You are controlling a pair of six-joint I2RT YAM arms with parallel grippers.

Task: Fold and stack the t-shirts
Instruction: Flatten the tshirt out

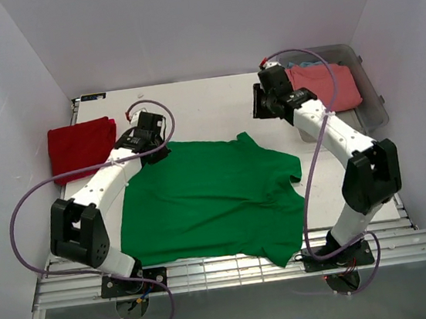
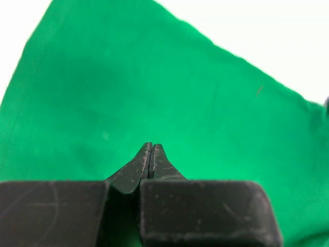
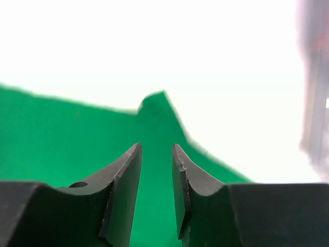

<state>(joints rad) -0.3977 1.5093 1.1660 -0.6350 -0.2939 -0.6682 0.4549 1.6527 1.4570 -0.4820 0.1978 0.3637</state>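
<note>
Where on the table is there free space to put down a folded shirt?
The far strip of table is bare, between the red t-shirt, the green t-shirt and the right tool. The green t-shirt covers the middle; the right arm and the clear bin crowd the right side.

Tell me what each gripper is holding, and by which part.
Right gripper: open, nothing held. Left gripper: shut over the green shirt, with no cloth seen pinched in it, so apparently nothing.

1 green t-shirt [image 1: 202, 200]; 1 red t-shirt [image 1: 79, 145]; 1 pink t-shirt [image 1: 330, 84]; 1 clear bin [image 1: 375, 104]; 2 arms [image 1: 99, 185] [image 1: 338, 135]
</note>
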